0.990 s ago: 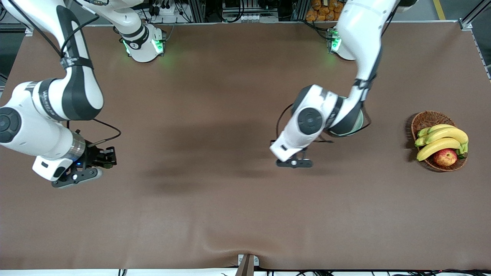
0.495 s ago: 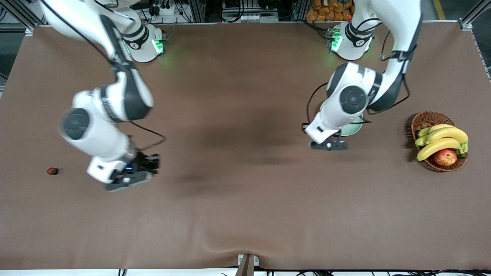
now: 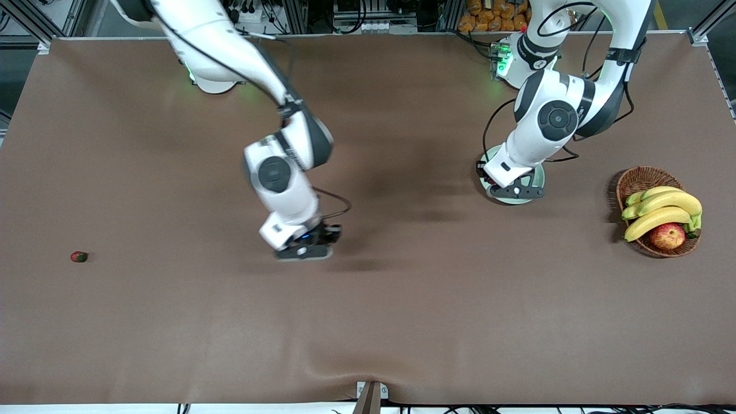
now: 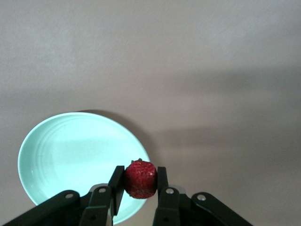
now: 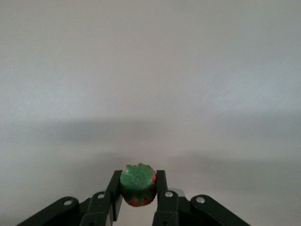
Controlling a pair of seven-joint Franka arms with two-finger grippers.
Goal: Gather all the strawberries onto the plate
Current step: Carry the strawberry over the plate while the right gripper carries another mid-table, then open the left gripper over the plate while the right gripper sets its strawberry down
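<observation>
Brown table [image 3: 368,322] spanned front view; no readable writing seen; loose strawberry [image 3: 79,256] lay toward right arm's end; right gripper [image 5: 137,194] over mid-table clamped second strawberry [image 5: 137,184], green cap facing wrist camera, berry hidden in front view; left gripper [image 4: 139,184] over plate [image 4: 61,160] pinched third strawberry [image 4: 140,179], visible only in wrist view; basket [image 3: 638,179] held bananas [image 3: 661,210], apple [image 3: 667,236].
</observation>
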